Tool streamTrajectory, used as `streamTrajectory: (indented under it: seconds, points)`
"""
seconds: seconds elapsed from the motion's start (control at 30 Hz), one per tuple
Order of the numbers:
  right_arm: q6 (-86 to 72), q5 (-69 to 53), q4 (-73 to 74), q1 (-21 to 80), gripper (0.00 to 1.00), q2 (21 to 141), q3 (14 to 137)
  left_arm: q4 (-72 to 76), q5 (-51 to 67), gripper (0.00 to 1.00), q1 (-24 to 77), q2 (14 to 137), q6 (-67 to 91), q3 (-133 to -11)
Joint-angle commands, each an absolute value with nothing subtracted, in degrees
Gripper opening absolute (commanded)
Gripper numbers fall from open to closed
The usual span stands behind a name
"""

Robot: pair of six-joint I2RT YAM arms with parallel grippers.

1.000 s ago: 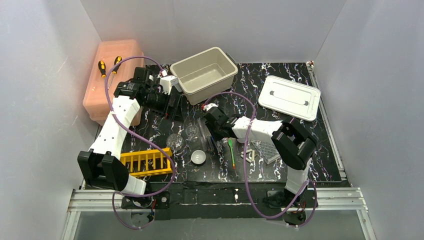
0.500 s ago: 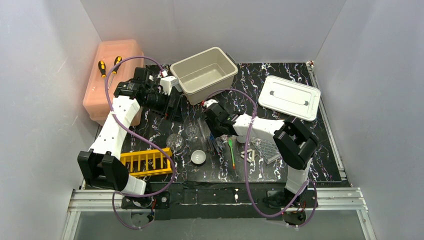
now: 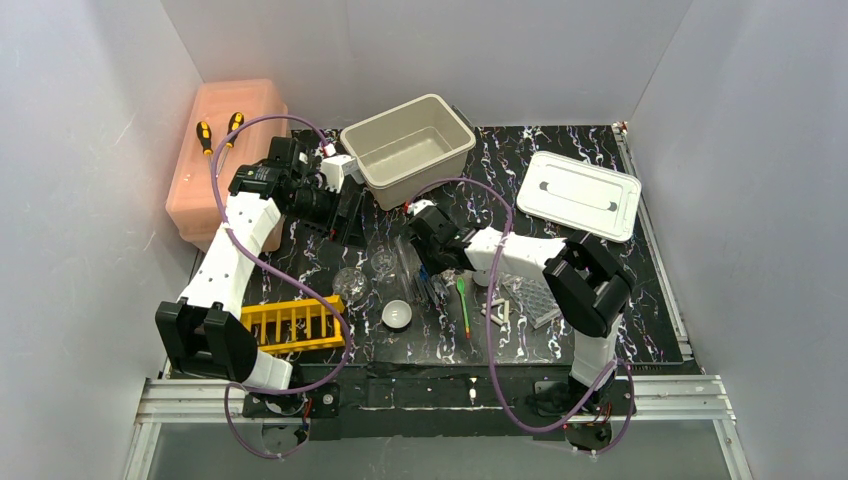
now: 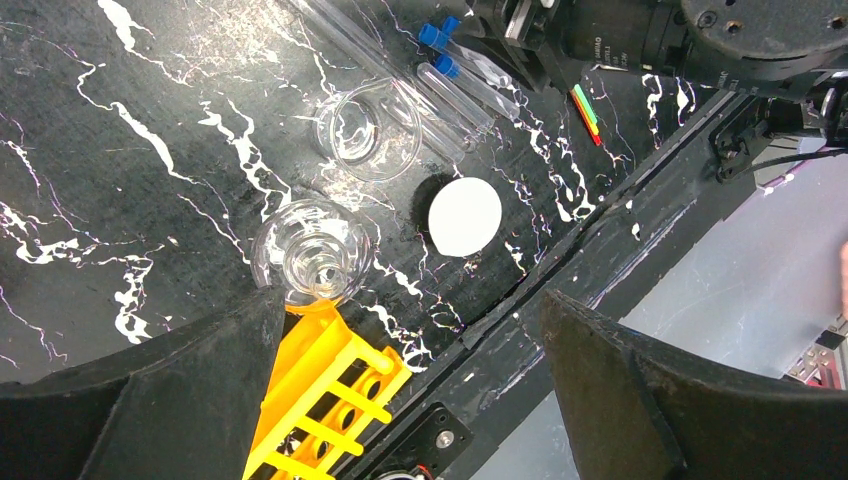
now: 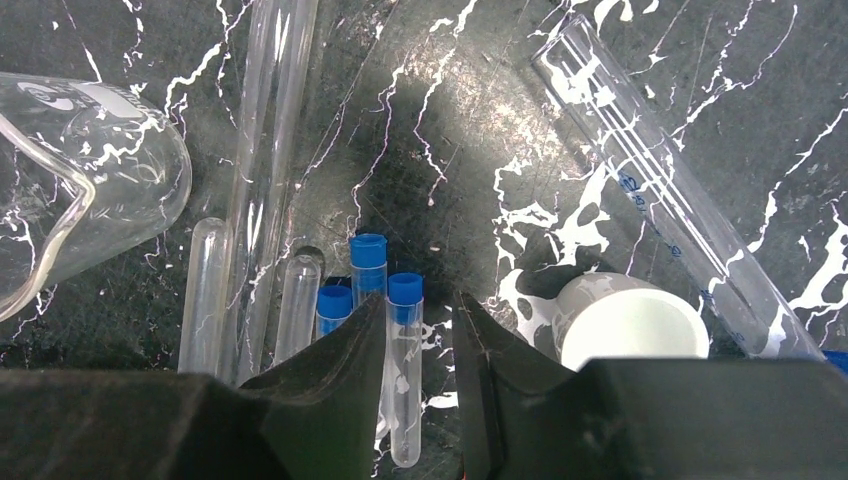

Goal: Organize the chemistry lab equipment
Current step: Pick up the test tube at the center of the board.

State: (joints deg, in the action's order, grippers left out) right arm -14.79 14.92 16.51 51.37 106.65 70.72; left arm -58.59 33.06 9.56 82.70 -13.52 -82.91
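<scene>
Your right gripper [image 3: 432, 270], top view: low, just beyond the white bowl [image 3: 397, 314]; left gripper [image 3: 350, 225] farther beyond. Left wrist: jaws wide, empty, high above table. Right wrist: fingers straddle a blue-capped tube [image 5: 405, 380] beside bowl — grip unclear.

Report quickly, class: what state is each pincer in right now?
Left pincer: open, holding nothing.
Right pincer: partly open, straddling a blue-capped tube, not clamped on it.

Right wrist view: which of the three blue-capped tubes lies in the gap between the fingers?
The rightmost tube in the picture: its whole length lies bare in the gap of the right gripper; the other two tubes vanish under one finger.
</scene>
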Motion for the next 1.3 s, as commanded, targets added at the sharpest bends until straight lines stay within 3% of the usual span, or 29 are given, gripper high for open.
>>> streamTrajectory:
  seconds: [0.0,0.37,0.53,0.6,0.87,1.27]
  points:
    - [-15.09,14.14,15.04,51.33,0.38,107.88,70.53,-59.94,33.85,0.98,9.45,79.97,-14.42,-82.26]
    - [-15.39,14.24,14.63,51.33,0.31,109.42,68.44,-59.94,33.88,0.98,9.49,79.55,-14.43,-81.76]
    - [-14.87,14.97,16.45,51.33,0.06,108.5,71.31,-59.95,35.24,0.98,9.49,79.31,-13.63,-82.09]
    - [-14.68,15.75,17.87,51.33,0.01,106.99,73.78,-59.2,37.13,0.98,9.49,78.73,-12.81,-81.63]
    - [-18.9,16.88,11.94,52.18,0.01,95.76,80.69,-49.32,46.57,0.98,9.49,72.96,-4.27,-74.93]
    - [-25.38,19.67,-10.87,59.88,0.01,86.12,76.76,-31.37,53.89,0.98,11.74,67.94,4.41,-67.72]
